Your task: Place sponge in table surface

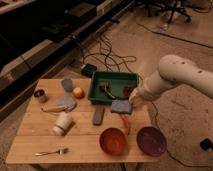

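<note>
The small blue-grey soft sponge (121, 106) is held above the light wooden table surface (80, 140), just below the green tray (113, 86). The robot's gripper (134, 100) is at its right edge; its jaws are closed on the sponge. The sponge looks light and squashy, best pinched across its short sides

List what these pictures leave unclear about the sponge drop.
- Camera view: the end effector by the sponge is blurred against the arm.
- Where the sponge will rest on the table surface: not yet shown.
- Items in the green tray: unidentifiable.
</note>
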`<state>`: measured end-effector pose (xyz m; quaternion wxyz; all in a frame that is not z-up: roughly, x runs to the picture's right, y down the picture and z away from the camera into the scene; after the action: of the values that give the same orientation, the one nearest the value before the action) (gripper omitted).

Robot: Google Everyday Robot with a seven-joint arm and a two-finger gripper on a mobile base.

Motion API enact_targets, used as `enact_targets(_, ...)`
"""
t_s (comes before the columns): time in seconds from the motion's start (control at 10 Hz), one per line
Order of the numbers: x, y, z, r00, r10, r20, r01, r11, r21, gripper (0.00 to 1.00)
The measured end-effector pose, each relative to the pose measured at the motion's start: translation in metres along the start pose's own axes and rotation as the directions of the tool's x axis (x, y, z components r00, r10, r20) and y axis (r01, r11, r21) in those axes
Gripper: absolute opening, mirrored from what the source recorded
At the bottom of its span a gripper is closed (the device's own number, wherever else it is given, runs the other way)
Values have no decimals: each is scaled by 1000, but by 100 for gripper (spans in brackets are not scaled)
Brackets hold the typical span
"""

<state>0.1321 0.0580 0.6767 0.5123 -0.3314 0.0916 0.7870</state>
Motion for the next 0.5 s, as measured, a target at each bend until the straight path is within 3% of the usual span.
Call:
enact_targets(0.2, -8, 16, 27, 1000, -11, -27, 11, 1000, 0, 0)
enact_targets(0.5, -9, 48, 66, 997, -43, -60, 45, 998, 35, 0)
